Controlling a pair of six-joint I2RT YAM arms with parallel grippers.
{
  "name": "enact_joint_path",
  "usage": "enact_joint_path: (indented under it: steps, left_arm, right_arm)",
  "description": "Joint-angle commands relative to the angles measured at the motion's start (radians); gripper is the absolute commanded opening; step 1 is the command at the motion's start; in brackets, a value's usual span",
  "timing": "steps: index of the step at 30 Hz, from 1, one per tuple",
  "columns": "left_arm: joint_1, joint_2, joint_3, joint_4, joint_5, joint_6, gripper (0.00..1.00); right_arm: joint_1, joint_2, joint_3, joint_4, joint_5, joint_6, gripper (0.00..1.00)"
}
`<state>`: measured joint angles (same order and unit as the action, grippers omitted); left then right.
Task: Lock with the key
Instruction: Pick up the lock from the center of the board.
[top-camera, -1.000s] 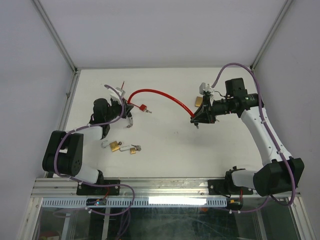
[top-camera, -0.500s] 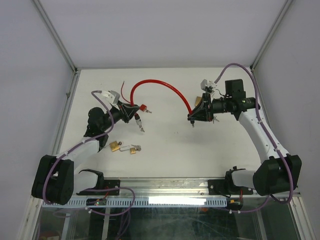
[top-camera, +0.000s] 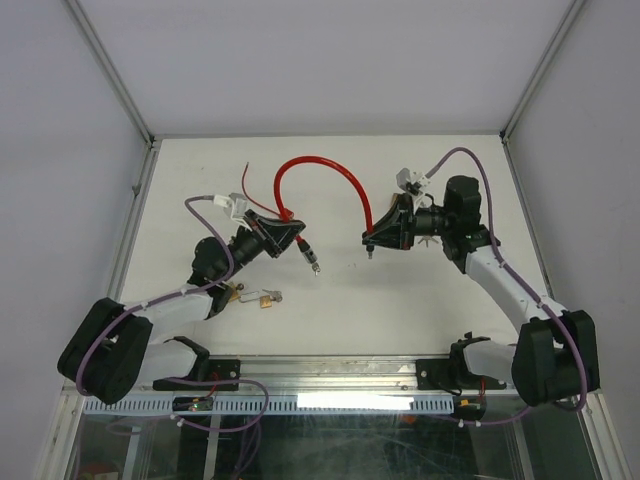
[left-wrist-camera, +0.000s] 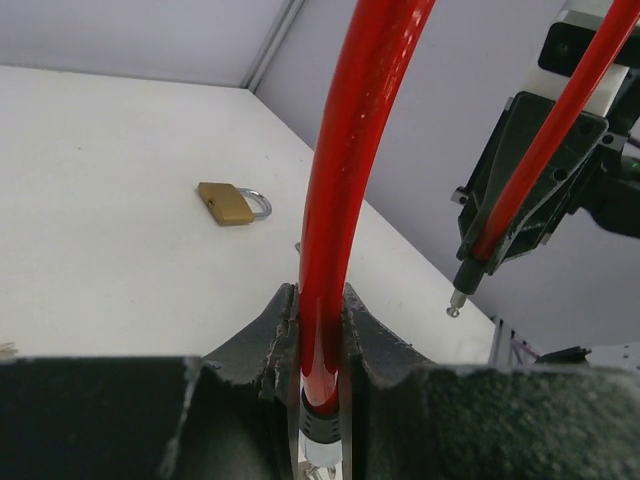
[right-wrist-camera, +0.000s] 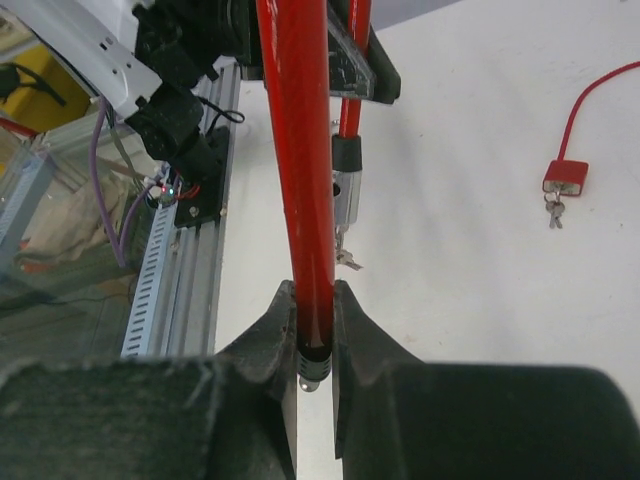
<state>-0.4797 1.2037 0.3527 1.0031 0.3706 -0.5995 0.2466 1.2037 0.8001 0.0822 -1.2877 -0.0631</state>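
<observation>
I had both pincers clamped on the red cable lock (left-wrist-camera: 345, 150), held above the counter (top-camera: 400, 300): left pincer (left-wrist-camera: 320, 310) by its keyed head (right-wrist-camera: 345, 200), right pincer (right-wrist-camera: 312, 300) by its pin (left-wrist-camera: 455, 300). The ends hung well apart, so joining them and turning the key remained.

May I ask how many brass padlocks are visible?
3 brass padlocks: two beside the left arm, one partly under it; a third only in the left wrist view. Maybe more hidden.

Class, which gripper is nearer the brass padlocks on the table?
Left. The left gripper is just beyond the brass padlocks; the right gripper is well to their right.
</observation>
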Motion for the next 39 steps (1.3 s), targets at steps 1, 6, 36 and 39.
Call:
enact_joint_path:
  steps: [1, 6, 36, 39]
  left_arm:
    - [-0.064, 0.066, -0.025, 0.309, -0.133, -0.140, 0.00]
    - [-0.147, 0.147, -0.019, 0.417, -0.250, -0.171, 0.00]
    - [-0.368, 0.338, 0.082, 0.404, -0.563, -0.477, 0.00]
    - [-0.380, 0.360, 0.079, 0.444, -0.570, -0.502, 0.00]
  right_arm:
    - [0.022, 0.003, -0.093, 0.528, 0.049, 0.310, 0.00]
    - [0.043, 0.047, -0.176, 0.868, 0.082, 0.506, 0.00]
    - [0.119, 0.126, -0.364, 1.356, 0.248, 0.503, 0.00]
    - [0.120, 0.126, -0.369, 1.332, 0.256, 0.479, 0.00]
